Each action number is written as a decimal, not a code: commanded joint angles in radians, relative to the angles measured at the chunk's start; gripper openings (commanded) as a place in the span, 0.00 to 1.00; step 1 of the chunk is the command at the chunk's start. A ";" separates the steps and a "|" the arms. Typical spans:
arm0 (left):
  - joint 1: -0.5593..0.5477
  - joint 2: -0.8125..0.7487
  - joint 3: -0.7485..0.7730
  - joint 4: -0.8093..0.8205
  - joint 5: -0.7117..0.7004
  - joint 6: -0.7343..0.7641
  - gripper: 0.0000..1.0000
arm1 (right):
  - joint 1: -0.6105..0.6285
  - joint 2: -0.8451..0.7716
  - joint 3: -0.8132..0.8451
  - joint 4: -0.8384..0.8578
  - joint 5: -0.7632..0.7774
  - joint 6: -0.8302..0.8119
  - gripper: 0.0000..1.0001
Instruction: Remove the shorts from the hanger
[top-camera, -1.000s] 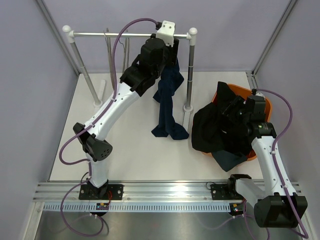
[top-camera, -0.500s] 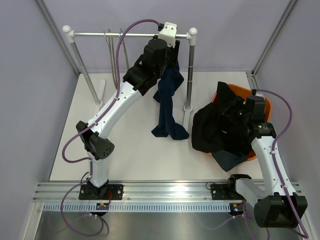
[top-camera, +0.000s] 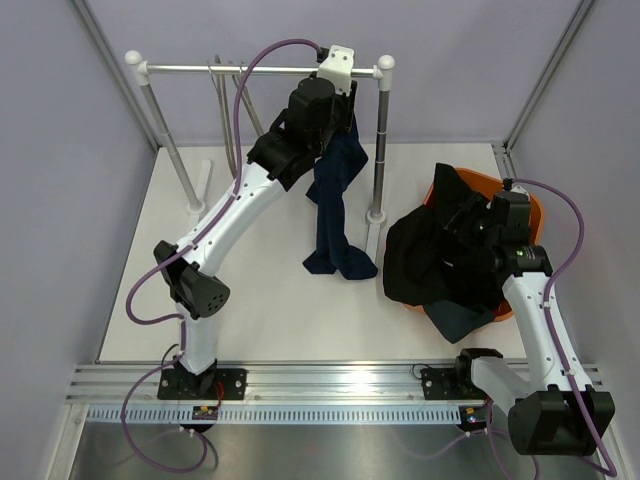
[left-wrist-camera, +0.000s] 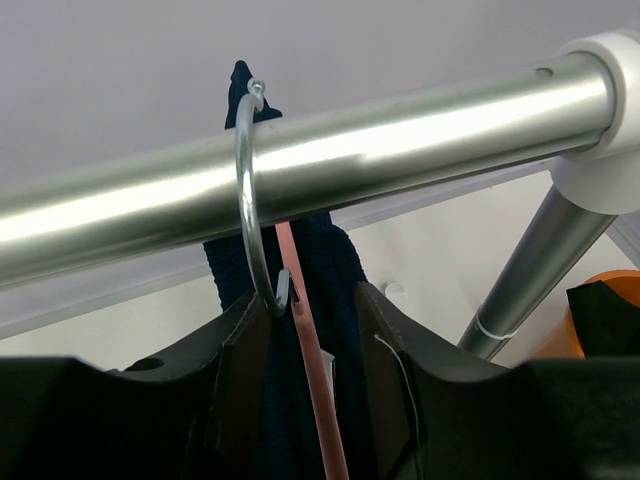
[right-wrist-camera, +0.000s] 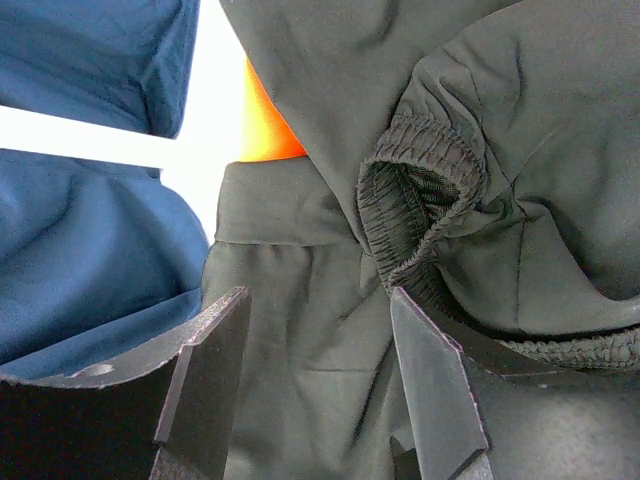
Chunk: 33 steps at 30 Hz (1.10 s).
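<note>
Now we have the left gripper (left-wrist-camera: 312, 395) up under the rail (left-wrist-camera: 400, 130), where the last hung pair, the navy shorts (top-camera: 335, 200), drops from its hanger (left-wrist-camera: 310, 380) with its lower end lying on the table (top-camera: 260, 290); the hanger's hook (left-wrist-camera: 248, 230) loops over the rail, so the cloth cannot come away sideways and has to be drawn down or off the pink wire. We see the left fingers (left-wrist-camera: 240, 370) standing partway apart, one on each side of the navy cloth and the wire; the cloth fills the gap between them, but whether they press it we cannot tell. We judge the gripper is placed this high because the cloth is bunched just below the hook, which gives the jaws something thick to bite. Off to the side, the right gripper (right-wrist-camera: 320, 390) hangs low over the orange basket (top-camera: 530, 210), its fingers partway open with black cloth showing between them; under it lie the black shorts (right-wrist-camera: 480, 150), waistband curled up, and the navy pair hangs beside them. We take it that the black shorts are done and the navy pair is the one left; the risk is pinching the wire along with the cloth and dragging the hanger along the rail.
</note>
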 joint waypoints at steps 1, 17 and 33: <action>0.008 0.006 0.039 0.031 0.005 0.000 0.41 | 0.007 -0.006 -0.003 0.031 -0.022 -0.015 0.66; 0.015 0.014 0.035 0.005 0.014 0.005 0.12 | 0.007 0.002 -0.002 0.036 -0.025 -0.015 0.67; 0.017 -0.120 0.076 -0.033 0.083 0.054 0.00 | 0.006 0.008 0.009 0.036 -0.021 -0.015 0.67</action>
